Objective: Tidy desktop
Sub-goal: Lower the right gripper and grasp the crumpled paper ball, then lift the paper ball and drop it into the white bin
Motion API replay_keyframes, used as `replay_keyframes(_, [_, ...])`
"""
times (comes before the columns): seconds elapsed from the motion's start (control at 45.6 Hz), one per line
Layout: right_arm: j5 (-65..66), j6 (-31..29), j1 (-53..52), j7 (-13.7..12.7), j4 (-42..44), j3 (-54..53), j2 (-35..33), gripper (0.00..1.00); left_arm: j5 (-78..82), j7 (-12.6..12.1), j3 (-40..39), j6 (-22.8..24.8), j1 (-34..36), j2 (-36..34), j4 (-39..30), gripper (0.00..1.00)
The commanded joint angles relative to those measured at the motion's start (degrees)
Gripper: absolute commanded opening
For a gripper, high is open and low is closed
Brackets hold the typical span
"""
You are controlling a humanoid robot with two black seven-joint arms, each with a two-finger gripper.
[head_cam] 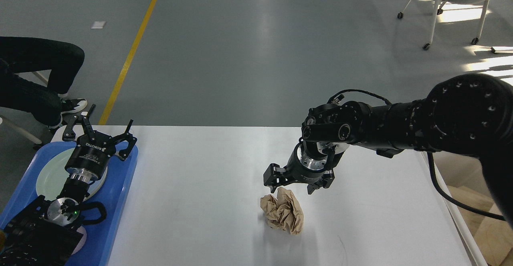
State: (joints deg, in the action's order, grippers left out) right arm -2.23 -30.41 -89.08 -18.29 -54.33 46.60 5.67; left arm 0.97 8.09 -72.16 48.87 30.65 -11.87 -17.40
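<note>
White matte desk (208, 202) fills the lower middle of the head view, rounded corners at the far edge, grey floor (248, 49) w/ a yellow line (132, 49) beyond it. Crumpled brown paper ball (283, 210) lies on the desk, a bit right of centre, nearer the robot's side.

Right hand (291, 183) hangs just above the far side of the paper ball, pointing down; its two fingers are spread wide, one either side of the ball's top, holding nothing. Contact w/ the paper can't be told from this angle. Right arm (400, 129) reaches in from the right edge, a black cable looping along it.

Left hand (102, 131) sits at the far end of the left arm (80, 166), over the far end of a blue plastic tray (124, 186) at the desk's left edge. Fingers apart, nothing between them. Pale green round plate (50, 176) lies in the tray, partly under the arm.

Cream-white bin (461, 222) stands off the desk's right edge, mostly hidden by the right arm; brown paper (493, 234) shows inside.

Far left: a person's legs (36, 77) in dark trousers, one sneaker visible. Top right: an office chair (453, 1) on castors in a sunlit patch.
</note>
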Motion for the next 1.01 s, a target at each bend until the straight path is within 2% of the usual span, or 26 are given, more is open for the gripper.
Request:
replay_keyframes(0.0, [0.0,0.0,2.6,0.0,2.0,0.2,0.6,1.0,0.0,0.0,0.0,0.0,0.0,0.0,0.0,0.97])
replay_keyframes(0.395, [0.5,5.2,9.6,0.0,6.4,0.6,2.6,0.98,0.0,0.0,0.0,0.0,0.0,0.0,0.0,0.97])
replay_keyframes(0.526, [0.5,7.0,10.6,0.0,6.3,0.7,2.6,0.79,0.0,0.0,0.0,0.0,0.0,0.0,0.0,0.97])
replay_keyframes(0.614, [0.5,7.2,10.8,0.0,5.9,0.5,2.6,0.71,0.0,0.0,0.0,0.0,0.0,0.0,0.0,0.97])
replay_keyframes(0.636, [0.4,7.1,10.7,-0.1,5.6,0.4,2.6,0.6,0.0,0.0,0.0,0.0,0.0,0.0,0.0,0.97])
replay_keyframes(0.701, [-0.1,6.1,10.2,-0.2,5.0,0.4,2.5,0.18,0.0,0.0,0.0,0.0,0.0,0.0,0.0,0.97])
replay_keyframes(0.745, [-0.1,5.0,10.1,-0.2,4.3,0.3,2.4,0.0,0.0,0.0,0.0,0.0,0.0,0.1,0.0,0.97])
replay_keyframes(0.986, [-2.2,3.6,9.3,-0.3,3.8,-0.7,1.5,0.0,0.0,0.0,0.0,0.0,0.0,0.0,0.0,0.97])
